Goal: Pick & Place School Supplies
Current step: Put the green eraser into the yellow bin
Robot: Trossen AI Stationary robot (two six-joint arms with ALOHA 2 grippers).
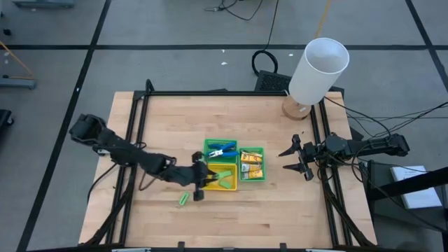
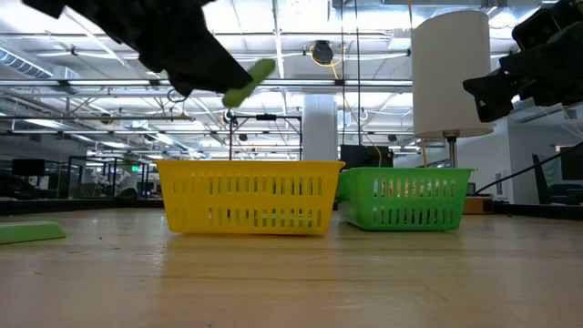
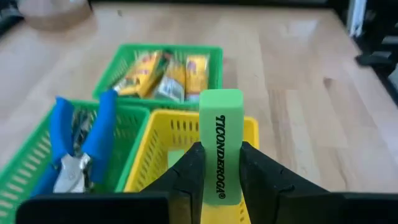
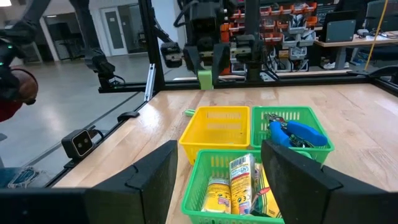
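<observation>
The left claw (image 3: pixel 219 171) clamps a short light-green rectangular stick (image 3: pixel 221 146) above the yellow plastic mesh tray (image 3: pixel 186 134), likely for dropping in. The right claw (image 1: pixel 297 157) (fingers apart) waits at three o'clock.

Yellow tray (image 1: pixel 225 183), two green trays (image 1: pixel 260 175), white cylinder (image 1: pixel 318 70).

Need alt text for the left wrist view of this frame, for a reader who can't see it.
The left gripper pinches an upright light-green stick printed "Ticonderoga" above a yellow tray. Beside that tray, a green tray holds blue-handled pliers; another green tray beyond holds yellow-orange packets, all on a wooden table.
</observation>
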